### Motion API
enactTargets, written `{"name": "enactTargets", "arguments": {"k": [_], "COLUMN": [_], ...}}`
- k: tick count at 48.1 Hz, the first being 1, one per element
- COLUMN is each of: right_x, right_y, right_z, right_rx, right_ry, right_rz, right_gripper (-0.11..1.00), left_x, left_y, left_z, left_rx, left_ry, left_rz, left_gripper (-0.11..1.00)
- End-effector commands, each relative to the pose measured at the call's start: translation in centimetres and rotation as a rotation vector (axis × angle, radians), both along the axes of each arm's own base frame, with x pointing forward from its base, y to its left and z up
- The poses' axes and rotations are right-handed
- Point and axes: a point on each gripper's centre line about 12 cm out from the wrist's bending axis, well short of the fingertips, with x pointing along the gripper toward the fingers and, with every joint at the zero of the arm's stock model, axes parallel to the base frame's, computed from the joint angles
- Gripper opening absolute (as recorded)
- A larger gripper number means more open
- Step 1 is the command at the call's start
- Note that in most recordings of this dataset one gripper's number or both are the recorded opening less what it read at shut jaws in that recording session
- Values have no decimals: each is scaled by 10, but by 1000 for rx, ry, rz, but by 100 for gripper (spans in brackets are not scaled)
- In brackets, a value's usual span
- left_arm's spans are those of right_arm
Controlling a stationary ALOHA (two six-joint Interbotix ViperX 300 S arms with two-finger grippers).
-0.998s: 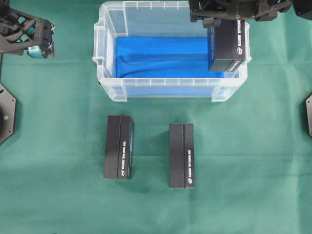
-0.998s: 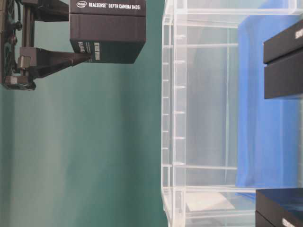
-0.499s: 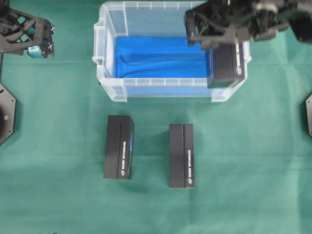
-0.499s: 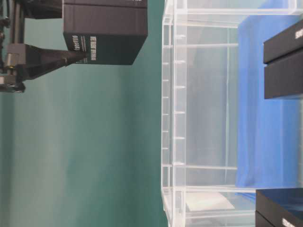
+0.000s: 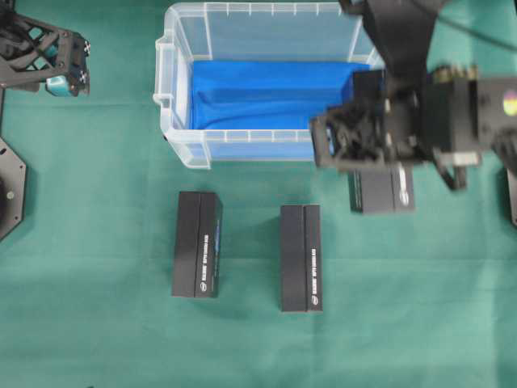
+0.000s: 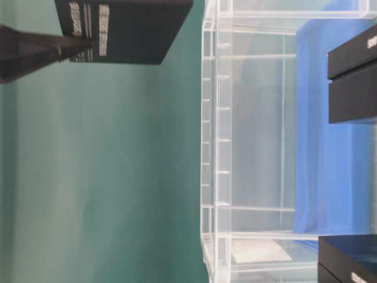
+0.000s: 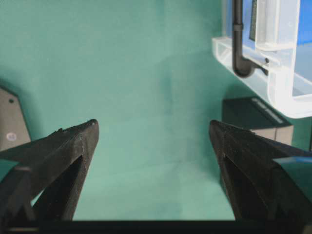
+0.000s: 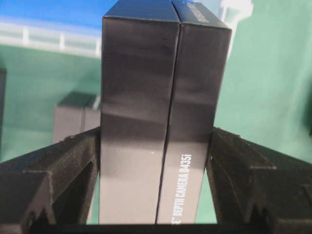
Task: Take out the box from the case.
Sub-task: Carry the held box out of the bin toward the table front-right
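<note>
My right gripper [image 5: 378, 174] is shut on a black box [image 5: 380, 194] with white lettering, its fingers pressing both long sides [image 8: 161, 97]. The box hangs in the air just in front of the front right corner of the case [image 5: 182, 153], outside its wall. This case is a clear plastic bin, and a blue cloth [image 5: 266, 93] lines its bottom with nothing on it. In the table-level view the box [image 6: 123, 32] is just clear of the case wall [image 6: 247, 147]. My left gripper [image 5: 60, 61] stands open at the far left with nothing between its fingers [image 7: 73, 146].
Two more black boxes [image 5: 198, 255] [image 5: 301, 257] lie side by side on the green cloth in front of the case. The left wrist view shows one black box [image 7: 256, 117] below the case's corner [image 7: 282, 92]. Black base plates sit at both table edges.
My right gripper has carried the box from above the case's right end forward over the front wall, to a spot in front of the case. The left arm has not moved.
</note>
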Motion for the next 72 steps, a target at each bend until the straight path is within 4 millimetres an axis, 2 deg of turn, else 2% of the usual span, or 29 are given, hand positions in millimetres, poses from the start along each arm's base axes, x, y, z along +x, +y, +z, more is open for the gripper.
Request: {"name": "enactTargets", "arguments": {"k": [1, 12, 25, 51, 61, 72], "right_x": [-11, -18, -23, -21, -18, -15], "right_y": [15, 56, 94, 102, 102, 105], "right_z": [15, 12, 5, -3, -36, -91], "right_rx": [2, 13, 40, 43, 22, 42], "right_ry": [-38, -45, -53, -39, 3, -21], "right_rz": [7, 8, 3, 1, -6, -24], "right_gripper": [66, 66, 66, 66, 66, 66], "left_x": [0, -1, -1, -1, -1, -1], "left_y": [-1, -1, -1, -1, -1, -2], "left_z": [6, 6, 6, 6, 6, 6], "left_rx": [6, 6, 6, 5, 4, 4], "left_ry": [-22, -20, -21, -18, -18, -21], "left_rz": [-3, -4, -3, -3, -1, -6], "left_gripper": [97, 97, 97, 97, 97, 97]}}
